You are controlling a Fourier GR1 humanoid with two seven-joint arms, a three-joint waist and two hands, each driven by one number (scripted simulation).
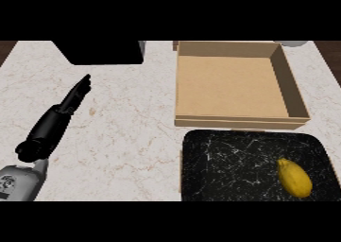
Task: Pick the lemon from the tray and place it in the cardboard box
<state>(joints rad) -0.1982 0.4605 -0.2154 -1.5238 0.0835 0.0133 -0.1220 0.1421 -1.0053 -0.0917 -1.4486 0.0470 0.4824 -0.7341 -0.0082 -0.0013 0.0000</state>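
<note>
One lemon (295,177) lies in the right part of the black tray (228,160), untouched, nothing near it. Just beyond the tray's far edge sits the cardboard box (235,82), open and holding nothing. Well to the left over the bench (124,137), the left robot hand (76,94) has fingers straight and pressed together, carrying nothing. Right robot hand: not visible. Pick and place both remain.

A black block (103,52) sits on the marble counter (124,137).
</note>
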